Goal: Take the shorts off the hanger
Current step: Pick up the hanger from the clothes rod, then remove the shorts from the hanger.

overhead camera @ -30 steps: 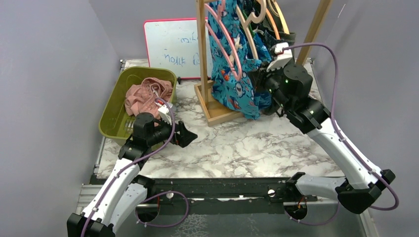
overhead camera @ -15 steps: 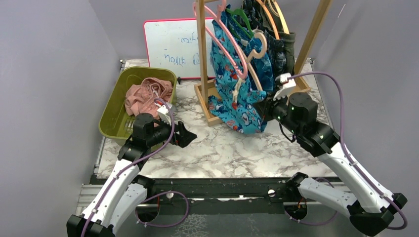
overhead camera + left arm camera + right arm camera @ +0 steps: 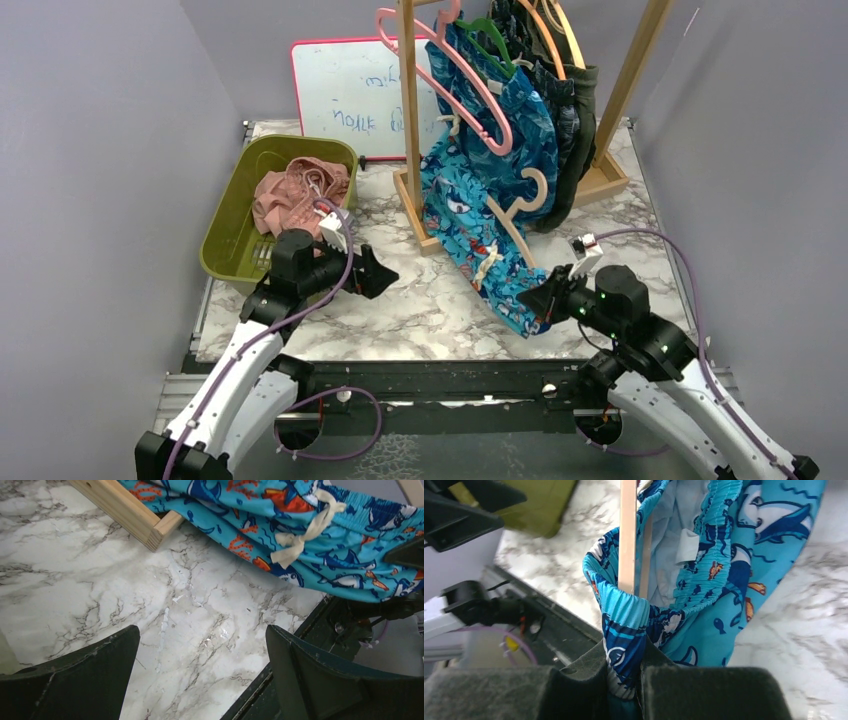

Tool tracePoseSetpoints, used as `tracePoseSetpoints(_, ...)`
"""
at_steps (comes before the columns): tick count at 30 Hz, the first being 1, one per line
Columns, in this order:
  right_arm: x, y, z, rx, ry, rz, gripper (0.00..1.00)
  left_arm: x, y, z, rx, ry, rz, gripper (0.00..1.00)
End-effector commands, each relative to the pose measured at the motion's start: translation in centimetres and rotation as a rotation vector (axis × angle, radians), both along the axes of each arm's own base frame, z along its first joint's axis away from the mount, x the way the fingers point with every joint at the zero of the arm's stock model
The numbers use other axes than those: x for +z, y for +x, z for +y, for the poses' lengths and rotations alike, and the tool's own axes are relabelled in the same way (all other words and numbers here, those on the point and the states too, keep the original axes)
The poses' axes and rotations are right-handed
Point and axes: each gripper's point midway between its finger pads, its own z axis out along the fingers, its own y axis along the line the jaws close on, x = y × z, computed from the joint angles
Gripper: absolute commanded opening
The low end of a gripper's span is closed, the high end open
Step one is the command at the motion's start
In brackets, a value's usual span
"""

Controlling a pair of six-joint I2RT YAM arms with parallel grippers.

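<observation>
The right gripper (image 3: 624,677) pinches the elastic waistband of the bright blue cartoon-print cloth shorts (image 3: 470,210), low over the white marble table (image 3: 420,320) near its front edge. The pale wooden hanger (image 3: 627,535) sits inside the waistband, so I think the left gripper (image 3: 377,272) — spread wide and empty — should steady it while the cloth slides off. The tall wooden rack (image 3: 409,120) with darker shorts (image 3: 575,110) stands close behind and may snag.

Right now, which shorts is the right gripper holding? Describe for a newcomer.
Find the wooden rack at the table's back. One pair of shorts stretches from it down to the right gripper, shut on the waistband. Only it is bright blue with cartoon sea animals; the pairs behind are darker.
</observation>
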Motion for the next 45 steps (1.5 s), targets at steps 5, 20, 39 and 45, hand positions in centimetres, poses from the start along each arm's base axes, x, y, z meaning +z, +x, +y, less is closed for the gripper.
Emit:
tracePoseSetpoints(5, 3.5, -3.3, 2.1, 0.142, 0.195, 0.027, 0.01, 3.0, 0.8, 1.9, 0.138, -0.014, -0.178, 0.99)
tracePoseSetpoints(20, 4.2, -9.0, 3.1, 0.419, 0.288, 0.032, 0.01, 1.4, 1.2, 2.4, 0.163, 0.044, -0.096, 0.99)
tracePoseSetpoints(39, 5.2, -12.2, 2.0, 0.522, 0.29, 0.004, 0.01, 3.3, 1.2, 3.3, 0.21, 0.031, -0.174, 0.99)
tracePoseSetpoints(45, 3.3, -11.5, 2.2, 0.498, 0.253, 0.063, 0.01, 6.2, -0.1, 2.2, 0.11, -0.027, -0.268, 0.99)
